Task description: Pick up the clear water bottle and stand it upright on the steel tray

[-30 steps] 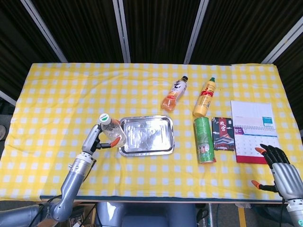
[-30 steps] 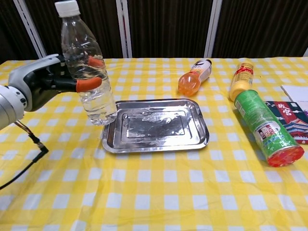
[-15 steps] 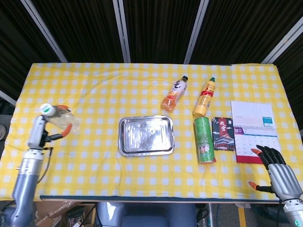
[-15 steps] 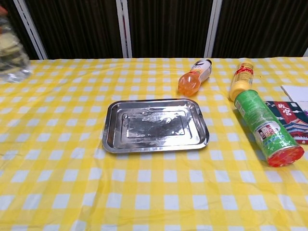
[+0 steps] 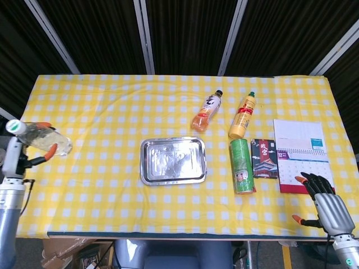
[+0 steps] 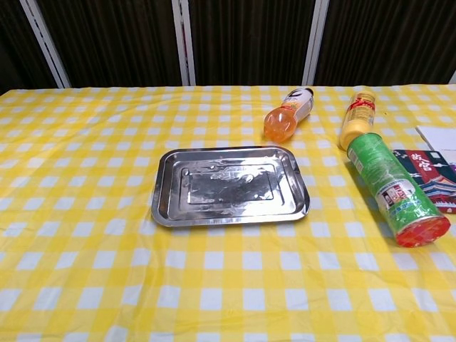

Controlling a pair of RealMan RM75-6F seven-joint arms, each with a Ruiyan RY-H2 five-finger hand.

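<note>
The clear water bottle (image 5: 38, 135), white-capped, is held tilted in my left hand (image 5: 15, 159) at the far left edge of the table in the head view, well left of the steel tray (image 5: 173, 160). The tray (image 6: 228, 187) lies bare in the middle of the yellow checked cloth. The chest view shows neither the bottle nor either hand. My right hand (image 5: 325, 202) hangs over the front right corner of the table, fingers spread, holding nothing.
Right of the tray lie an orange drink bottle (image 5: 206, 111), a yellow bottle (image 5: 242, 116), a green can (image 5: 242, 166) on its side, a dark packet (image 5: 264, 158) and a calendar (image 5: 300, 155).
My left hand has carried the water bottle from beside the tray's left edge far out to the left table edge, out of the chest view. The right hand drifted slightly lower.
</note>
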